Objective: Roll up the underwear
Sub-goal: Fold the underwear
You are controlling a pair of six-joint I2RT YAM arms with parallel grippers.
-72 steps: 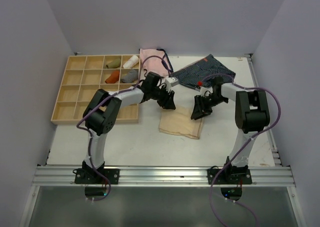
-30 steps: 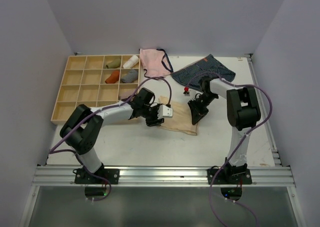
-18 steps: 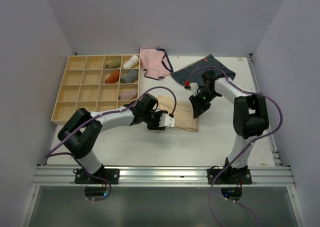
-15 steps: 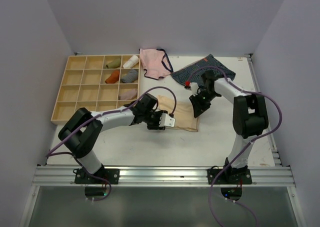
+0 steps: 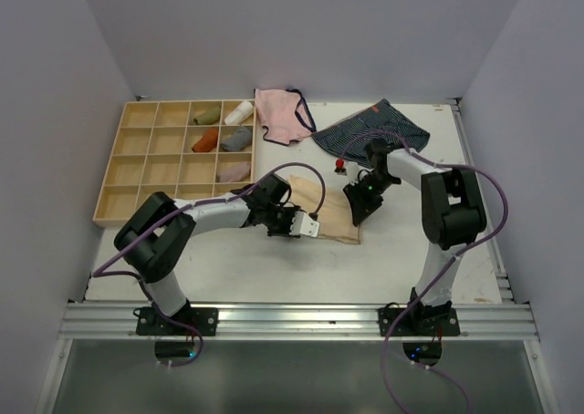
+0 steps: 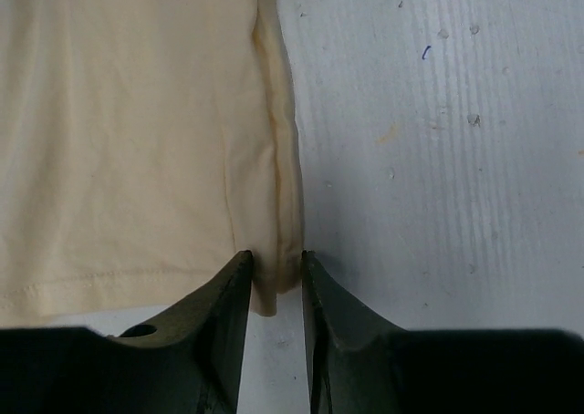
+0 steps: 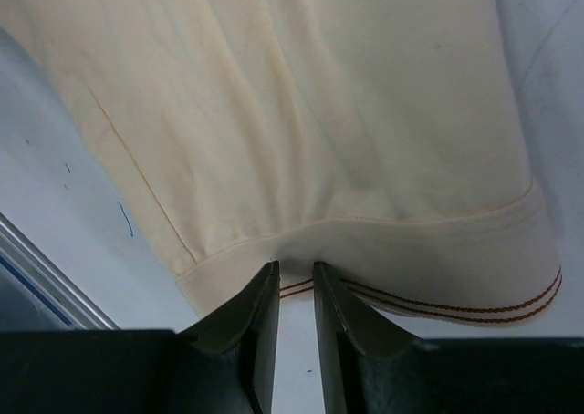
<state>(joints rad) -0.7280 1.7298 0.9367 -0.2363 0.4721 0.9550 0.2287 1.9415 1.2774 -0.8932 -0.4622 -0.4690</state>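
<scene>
Underwear (image 5: 331, 212) lies flat on the worktop (image 5: 274, 261), near its middle. We read its long axis as running side to side, with the red-stitched edge facing right. The left hand (image 6: 274, 266) is closing on the left hem, and the right hand (image 7: 295, 273) appears open at the opposite edge. We judge that both ends are to be held to keep the roll even.
</scene>
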